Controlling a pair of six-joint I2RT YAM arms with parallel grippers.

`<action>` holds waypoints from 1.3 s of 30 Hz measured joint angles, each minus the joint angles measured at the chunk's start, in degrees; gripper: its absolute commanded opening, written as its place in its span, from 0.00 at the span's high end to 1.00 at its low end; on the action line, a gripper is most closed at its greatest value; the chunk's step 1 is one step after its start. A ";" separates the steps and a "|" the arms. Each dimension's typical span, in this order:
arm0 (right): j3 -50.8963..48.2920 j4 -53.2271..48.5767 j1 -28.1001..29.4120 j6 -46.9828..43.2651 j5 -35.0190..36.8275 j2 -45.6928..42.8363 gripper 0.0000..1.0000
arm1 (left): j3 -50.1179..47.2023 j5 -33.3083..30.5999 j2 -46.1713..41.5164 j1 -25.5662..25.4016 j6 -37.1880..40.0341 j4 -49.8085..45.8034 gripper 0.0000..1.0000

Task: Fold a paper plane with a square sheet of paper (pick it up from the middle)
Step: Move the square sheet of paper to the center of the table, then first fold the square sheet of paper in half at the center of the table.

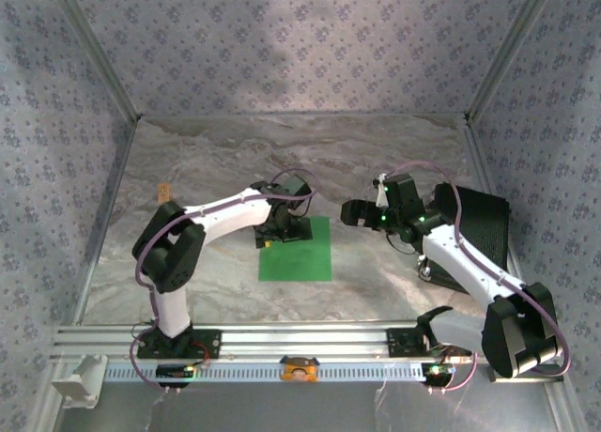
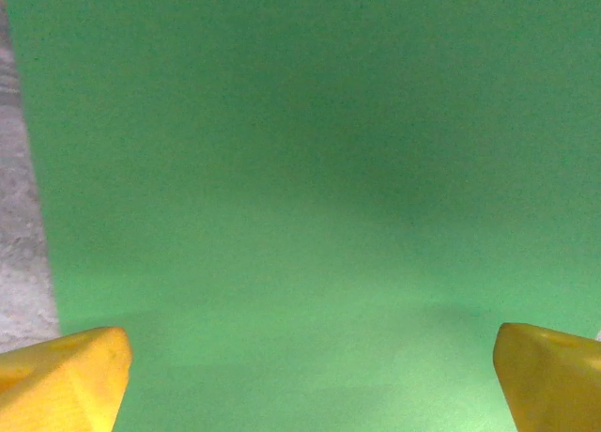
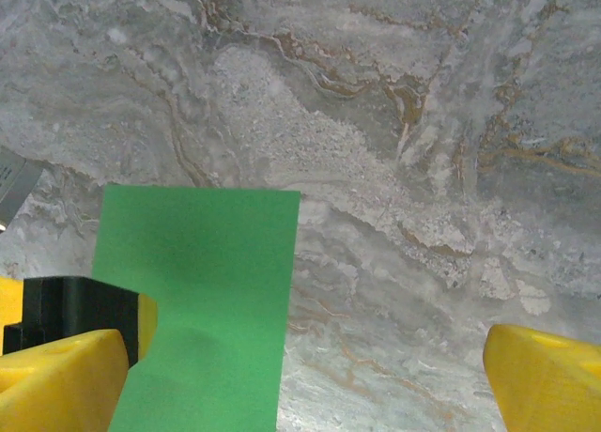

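Lying flat, the square sheet of paper (image 1: 296, 249) sits under the spread left pincer (image 1: 272, 233).

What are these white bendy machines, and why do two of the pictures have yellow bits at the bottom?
They are two robot arms bolted to the near edge of a marble-patterned table. One picture looks down from above. The other two come from little cameras on the wrists, and the yellow bits are each arm's own fingers. On the table lies a flat square sheet of paper, bright green. The left gripper is low over the sheet's far left corner, jaws wide open, so its camera sees mostly green. The right gripper hangs to the right of the paper, also open. Neither holds anything, and the paper isn't folded yet.
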 measured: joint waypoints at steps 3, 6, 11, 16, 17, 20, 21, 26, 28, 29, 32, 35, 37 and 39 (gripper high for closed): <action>-1.03 0.33 -0.04 0.37 0.00 0.04 0.01 | 1.73 0.00 1.70 -0.63 -0.02 -0.42 0.00; -1.53 0.52 -0.28 0.61 -0.09 0.11 0.01 | 3.17 0.02 3.15 -1.01 0.00 -1.88 0.00; -1.60 1.22 -0.57 1.01 -0.31 0.15 0.01 | 5.73 0.00 6.12 -1.55 0.09 -3.63 0.00; -2.19 1.55 -0.94 1.49 -0.66 0.15 0.01 | 8.33 -0.26 8.22 -2.60 0.24 -5.77 0.00; -2.32 1.60 -1.03 1.49 -0.68 0.15 0.01 | 8.52 -0.24 8.44 -2.71 0.24 -6.08 0.00; -2.38 1.64 -1.03 1.46 -0.68 0.42 0.01 | 9.49 -0.22 9.38 -2.93 0.72 -7.13 0.00; -2.38 1.60 -1.03 1.46 -0.68 0.52 0.01 | 9.90 -0.22 9.75 -2.93 0.83 -7.43 0.00; -2.60 1.84 -1.03 1.46 -1.11 0.63 0.01 | 10.49 -0.39 10.38 -2.93 1.36 -7.98 0.00; -2.82 1.86 -1.03 1.44 -1.36 0.63 0.01 | 10.88 -0.81 10.69 -2.93 1.40 -8.70 0.00; -2.93 1.84 -1.03 1.44 -1.49 0.63 0.01 | 11.15 -1.05 10.86 -2.93 1.40 -8.94 0.00; -2.93 1.81 -1.03 1.42 -1.51 0.63 0.01 | 11.26 -1.33 11.28 -2.93 1.40 -8.94 0.00; -2.93 1.81 -1.03 1.42 -1.51 0.63 0.01 | 11.26 -1.36 11.54 -2.93 1.40 -8.94 0.00; -2.95 1.81 -1.03 1.42 -1.53 0.63 0.01 | 11.26 -1.29 11.96 -2.93 1.42 -8.90 0.00; -3.02 1.81 -1.03 1.42 -1.53 0.68 0.01 | 11.26 -1.07 12.09 -2.93 1.62 -8.70 0.00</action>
